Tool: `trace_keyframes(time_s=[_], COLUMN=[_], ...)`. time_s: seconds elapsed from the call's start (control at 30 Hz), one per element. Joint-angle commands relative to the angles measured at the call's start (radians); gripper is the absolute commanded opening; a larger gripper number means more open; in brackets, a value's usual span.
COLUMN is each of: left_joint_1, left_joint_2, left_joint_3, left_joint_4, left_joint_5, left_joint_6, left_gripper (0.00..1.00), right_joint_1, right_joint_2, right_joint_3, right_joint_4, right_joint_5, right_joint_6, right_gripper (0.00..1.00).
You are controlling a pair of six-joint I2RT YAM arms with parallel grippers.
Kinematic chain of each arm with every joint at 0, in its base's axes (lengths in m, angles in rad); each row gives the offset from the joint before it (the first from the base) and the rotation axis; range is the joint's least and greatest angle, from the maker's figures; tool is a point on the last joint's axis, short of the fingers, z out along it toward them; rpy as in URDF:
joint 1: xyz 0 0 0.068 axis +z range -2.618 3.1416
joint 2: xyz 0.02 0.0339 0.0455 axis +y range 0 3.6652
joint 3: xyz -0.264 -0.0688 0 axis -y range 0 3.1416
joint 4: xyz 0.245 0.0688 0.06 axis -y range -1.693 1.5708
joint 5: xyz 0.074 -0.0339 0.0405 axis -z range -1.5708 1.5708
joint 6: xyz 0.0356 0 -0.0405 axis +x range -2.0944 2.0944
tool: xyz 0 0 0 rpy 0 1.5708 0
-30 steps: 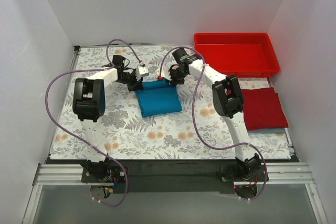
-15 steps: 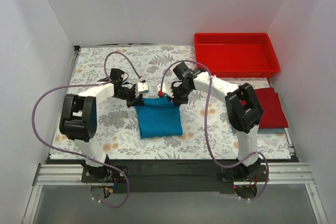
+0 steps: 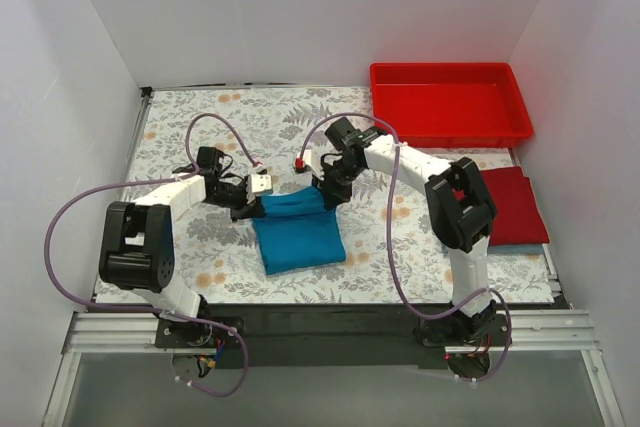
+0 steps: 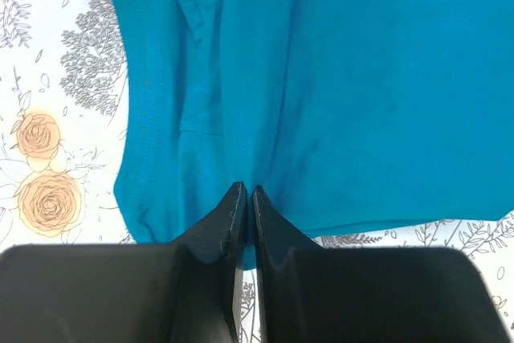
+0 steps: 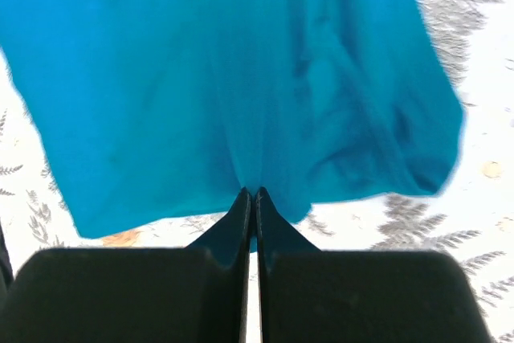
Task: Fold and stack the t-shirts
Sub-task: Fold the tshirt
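Note:
A teal-blue t-shirt (image 3: 297, 232) lies folded into a rectangle near the middle of the floral table. My left gripper (image 3: 258, 205) is shut on its far left corner, the cloth pinched between the black fingers (image 4: 223, 222). At the far right corner my right gripper (image 3: 327, 194) is likewise shut on the teal cloth (image 5: 241, 86). In both wrist views the teal t-shirt (image 4: 321, 86) fills the upper part. A folded red t-shirt (image 3: 515, 205) rests at the right edge on a bluish one (image 3: 515, 247) that barely shows.
A rigid red plastic tray (image 3: 448, 102) stands at the back right, just beyond the red t-shirt. White walls close in the table on three sides. The floral tablecloth (image 3: 200, 117) spreads to the left and behind the teal t-shirt.
Both grippers have drawn the teal t-shirt toward the near edge of the table, and both arms have pulled back with it.

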Motion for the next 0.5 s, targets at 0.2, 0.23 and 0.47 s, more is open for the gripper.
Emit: trace_keyframes(time_s=[0.2,0.23,0.47], left_joint_1=[0.018,0.018,0.015], left_joint_2=[0.030,0.036,0.166], left_joint_3=[0.074,0.078,0.145], left_joint_4=[0.044,0.049,0.093], left_joint_5=[0.021,0.015,-0.070], left_joint_6=[-0.081,-0.090,-0.159], left_gripper=[0.04,0.05,0.06], right_joint_1=[-0.056,-0.058,-0.058], right_joint_2=[0.119,0.133,0.240], right_joint_3=[0.250,0.266,0.277], right_joint_4=[-0.024,-0.023,-0.024], right_joint_5=[-0.016,-0.024,0.029], right_joint_6=[0.063,0.061,0.081], right_gripper=[0.01,0.02,0.05])
